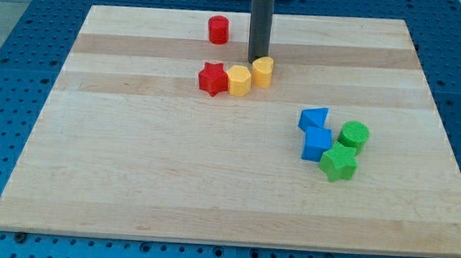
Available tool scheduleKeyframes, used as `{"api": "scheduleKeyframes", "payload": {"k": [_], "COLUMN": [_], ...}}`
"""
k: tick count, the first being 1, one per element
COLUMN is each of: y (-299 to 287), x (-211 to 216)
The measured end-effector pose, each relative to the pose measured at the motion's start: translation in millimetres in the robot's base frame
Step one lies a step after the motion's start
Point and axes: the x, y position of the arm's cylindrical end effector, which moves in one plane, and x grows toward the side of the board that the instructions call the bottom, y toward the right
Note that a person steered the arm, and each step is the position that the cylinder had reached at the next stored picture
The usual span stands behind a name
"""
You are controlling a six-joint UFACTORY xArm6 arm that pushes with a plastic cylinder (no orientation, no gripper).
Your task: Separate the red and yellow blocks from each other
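A red star block [212, 79] lies left of centre near the view's top. A yellow hexagon block [238, 80] touches its right side. A second yellow block [262, 71], rounded in shape, touches the hexagon's upper right. The three form a row. A red cylinder [217, 30] stands apart, further towards the view's top. My tip [256, 59] is just above the rounded yellow block's top-left edge, touching or nearly touching it.
A blue block [313, 118], a blue cube [316, 143], a green cylinder [354, 136] and a green star [339, 163] cluster at the view's right. The wooden board [129, 179] lies on a blue perforated table.
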Motion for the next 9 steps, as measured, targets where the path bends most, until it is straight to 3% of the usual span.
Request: {"api": "scheduleKeyframes", "payload": {"k": [3,8,9], "y": [10,-91,-93], "x": [17,37,73]}}
